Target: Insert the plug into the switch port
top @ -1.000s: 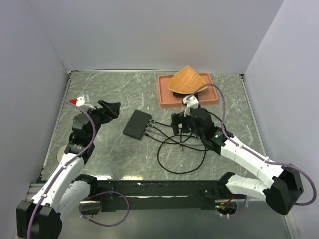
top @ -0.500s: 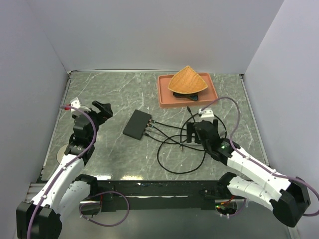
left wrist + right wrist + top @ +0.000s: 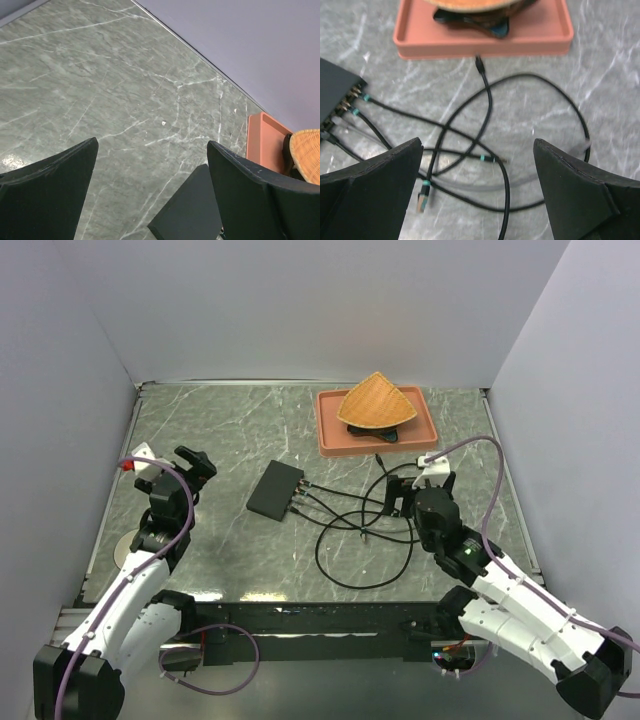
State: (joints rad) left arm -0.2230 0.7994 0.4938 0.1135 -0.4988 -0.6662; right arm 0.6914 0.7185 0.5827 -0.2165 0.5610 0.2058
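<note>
Both arms have drawn back since a second ago. The right gripper (image 3: 402, 498) hung over the cable tangle just in front of the tray. It now sits nearer the arm bases and further right, its two fingers spread wide and holding nothing. The left gripper (image 3: 195, 464) has also pulled back toward the left wall, away from the box, and its fingers too stand wide apart and empty. Box, cables and tray lie as they did.

The flat matte-black rectangular box (image 3: 275, 490) lies near the middle of the grey marbled table top (image 3: 220, 420), between the two grippers and touching neither. The switch port (image 3: 296, 496) is on the box's long right-hand edge, where several black cables (image 3: 489, 105) with teal collars are already plugged in side by side. These cables run to the right and loop over one another on the table.

In the right wrist view, a loose plug (image 3: 422, 196) with a teal collar and a metal tip lies among the loops, between the spread fingers and well apart from the box. A second free cable end lies just in front of the tray.

Behind the cables stands a terracotta-coloured rectangular tray (image 3: 330, 435). It holds an orange woven fan-shaped basket (image 3: 375, 402) resting over a small dark object (image 3: 386, 435). The crossing cable loops lie between the right gripper and the port edge.
</note>
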